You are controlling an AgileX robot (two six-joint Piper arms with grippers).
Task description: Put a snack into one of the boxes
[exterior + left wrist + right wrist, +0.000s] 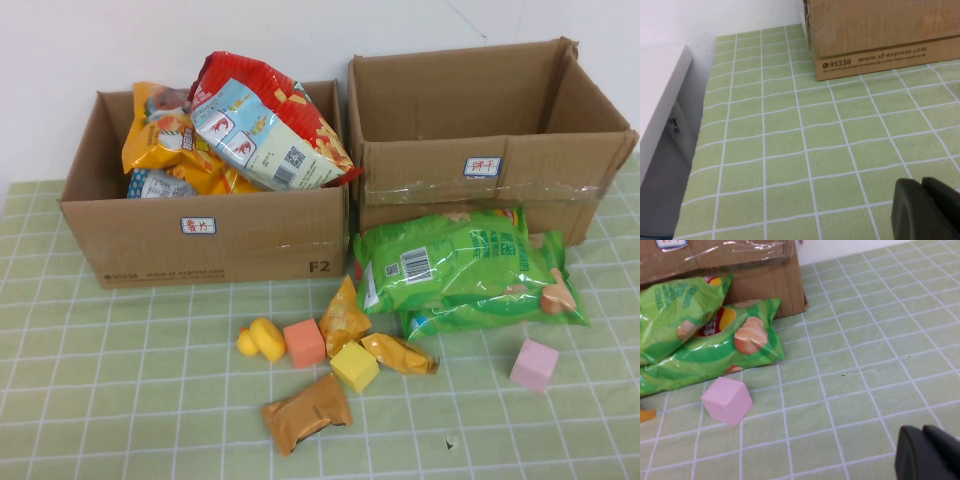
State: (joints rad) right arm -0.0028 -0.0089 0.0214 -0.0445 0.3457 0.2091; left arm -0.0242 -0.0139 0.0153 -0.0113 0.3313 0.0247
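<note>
Two cardboard boxes stand at the back. The left box (210, 240) holds several chip bags, a red-and-blue one (265, 125) on top. The right box (480, 110) looks empty. Two green chip bags (460, 265) lie in front of the right box, also in the right wrist view (700, 335). Small orange snack packets (343, 318), (400, 353) and a brown packet (305, 413) lie at the middle front. Neither arm shows in the high view. My left gripper (922, 189) is shut over bare cloth near the left box's corner (875, 55). My right gripper (922, 435) is shut, empty, right of the pink cube (727, 400).
A yellow duck (262, 340), an orange cube (304, 343), a yellow cube (354, 366) and a pink cube (534, 365) lie among the packets. The green checked cloth (120, 380) covers the table. A white ledge (660, 100) borders the cloth's left edge.
</note>
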